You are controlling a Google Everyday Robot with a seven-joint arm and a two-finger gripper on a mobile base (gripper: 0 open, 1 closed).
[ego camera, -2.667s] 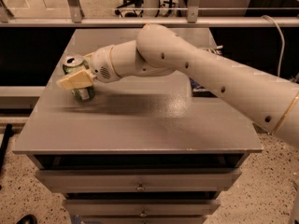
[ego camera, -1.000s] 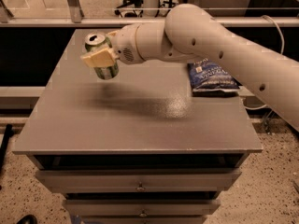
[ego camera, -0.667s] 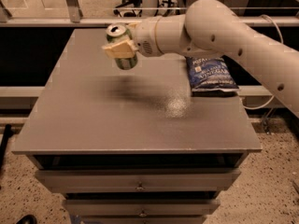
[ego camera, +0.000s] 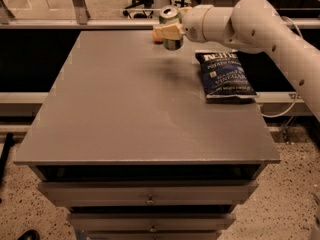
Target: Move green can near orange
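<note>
My claw is clamped on the green can, hovering over the desk just beside the orange; I reckon only the set-down remains.

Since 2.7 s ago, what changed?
The gripper, jaws shut on the green can, lifted it off the left side of the table and carried it right and back; it now hovers beside the orange. Grasp closed since then; chip bag unmoved.

The smooth cream plastic gripper, at the far edge of the matt grey table, clasps the shiny metal green can.
</note>
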